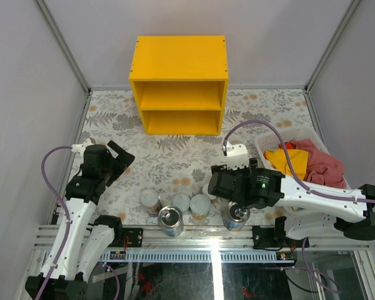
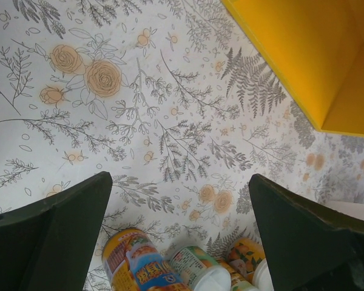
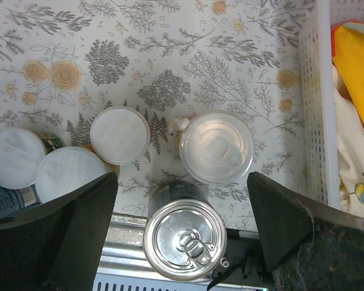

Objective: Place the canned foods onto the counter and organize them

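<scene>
The canned foods stand bunched at the near edge of the table. They include a blue-labelled tin [image 1: 170, 220] with a silver pull-tab lid and white-lidded cans [image 1: 200, 205]. A second silver-lidded tin [image 3: 185, 239] lies between and below the fingers of my right gripper [image 3: 182, 188], which is open and not touching it. A clear-lidded can [image 3: 216, 147] and a white-lidded can [image 3: 119, 134] stand just beyond it. My left gripper [image 2: 181, 179] hangs open over bare tablecloth, with colourful cans [image 2: 133, 260] at the bottom of its view. The yellow counter [image 1: 181, 81] stands at the back, and its top is bare.
A white basket [image 1: 272, 145] of red and yellow cloth sits right of the cans, its wall [image 3: 315, 103] close to my right gripper. A metal rail [image 1: 194, 236] runs along the near table edge. The counter's corner [image 2: 303, 54] shows at the upper right of the left wrist view.
</scene>
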